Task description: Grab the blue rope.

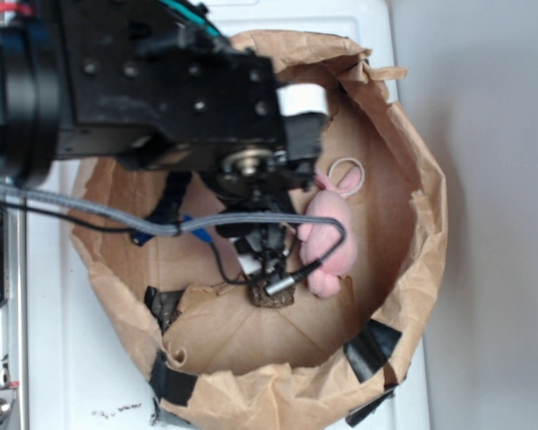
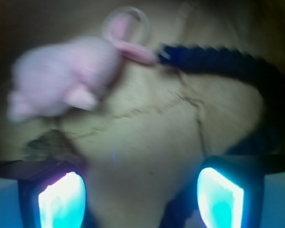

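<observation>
The blue rope is dark navy and twisted. In the wrist view it runs from beside the bunny's ear across the top right, then curves down past the right finger. In the exterior view only a dark stretch of the blue rope with a bright blue end shows left of the arm. My gripper is open over bare paper, its fingers glowing cyan, with nothing between them. It hangs inside the bag as the gripper, left of the pink plush bunny.
Everything lies in a wide brown paper bag patched with black tape, on a white surface. The pink bunny lies right of centre, a white ring by its ear. A small brown lump sits below the gripper. A grey cable crosses the bag.
</observation>
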### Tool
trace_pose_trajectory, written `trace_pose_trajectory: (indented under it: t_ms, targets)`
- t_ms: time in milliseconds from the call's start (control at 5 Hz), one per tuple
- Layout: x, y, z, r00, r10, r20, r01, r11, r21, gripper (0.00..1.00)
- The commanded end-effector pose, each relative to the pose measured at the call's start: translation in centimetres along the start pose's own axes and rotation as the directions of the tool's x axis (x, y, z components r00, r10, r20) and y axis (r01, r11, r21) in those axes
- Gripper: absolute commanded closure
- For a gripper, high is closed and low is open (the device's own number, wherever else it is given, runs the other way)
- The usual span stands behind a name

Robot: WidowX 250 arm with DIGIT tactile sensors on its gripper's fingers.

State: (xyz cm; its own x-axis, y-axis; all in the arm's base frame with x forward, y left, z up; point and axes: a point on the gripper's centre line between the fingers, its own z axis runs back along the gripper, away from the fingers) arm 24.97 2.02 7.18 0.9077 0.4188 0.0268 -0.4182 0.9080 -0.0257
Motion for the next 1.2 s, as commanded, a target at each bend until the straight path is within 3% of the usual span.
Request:
trace_pose_trajectory:
  t_ms: [0,400,600,800,1000]
  targets:
    - [-1.3,1.8,-1.0,1.000,0.007,0.000,-0.007,1.000,0.013,0.00]
    - [-2.0,1.6,-4.6,0.999,-0.050,0.010,0.050,0.999,-0.003,0.00]
    - [-2.9,1.4,-4.8,0.999,-0.039,-0.016,0.040,0.999,0.007,0.00]
    - [-3.6,1.3,-4.2,0.999,-0.046,0.010,0.046,0.998,0.031,1.00]
    - [-3.9,1.1,-3.4,0.998,-0.065,0.025,0.064,0.998,0.016,1.00]
